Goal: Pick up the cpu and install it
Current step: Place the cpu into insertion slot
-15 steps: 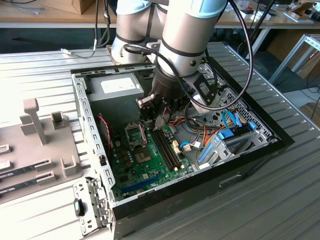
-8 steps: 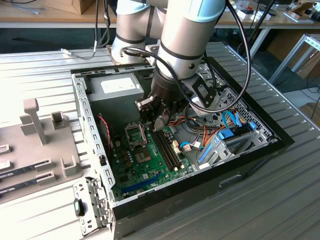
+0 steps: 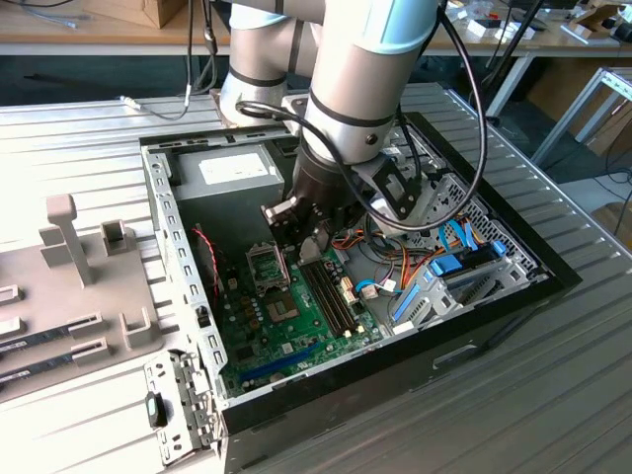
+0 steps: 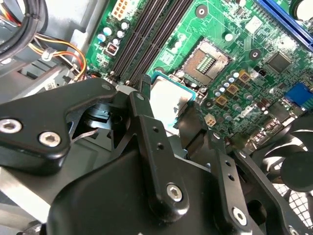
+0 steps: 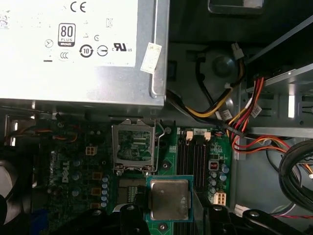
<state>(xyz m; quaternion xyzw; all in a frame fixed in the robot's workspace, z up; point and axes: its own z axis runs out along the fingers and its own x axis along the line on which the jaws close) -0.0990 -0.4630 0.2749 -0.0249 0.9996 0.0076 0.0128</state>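
Note:
The cpu point(image 5: 169, 198), a silvery square chip with a thin green rim, is clamped between the black fingers of my gripper point(image 5: 170, 214), which is shut on its two opposite edges. In the second wrist view the cpu point(image 4: 168, 100) hangs a little above the green motherboard point(image 4: 244, 44), beside the open socket point(image 4: 206, 61). In the first wrist view the socket point(image 5: 128, 190) lies just to one side of the chip, with its metal hold-down frame point(image 5: 133, 146) swung up. In the exterior view my gripper point(image 3: 301, 239) hangs inside the computer case, just above the socket point(image 3: 267, 269).
The grey power supply point(image 3: 229, 180) fills the case's far corner. Two dark memory slots point(image 3: 331, 296) run beside the socket. Bundles of red, orange and yellow cables point(image 5: 244, 122) and a blue-tabbed drive bay point(image 3: 449, 272) crowd the exterior view's right. Grey fixtures point(image 3: 74, 237) stand outside the case.

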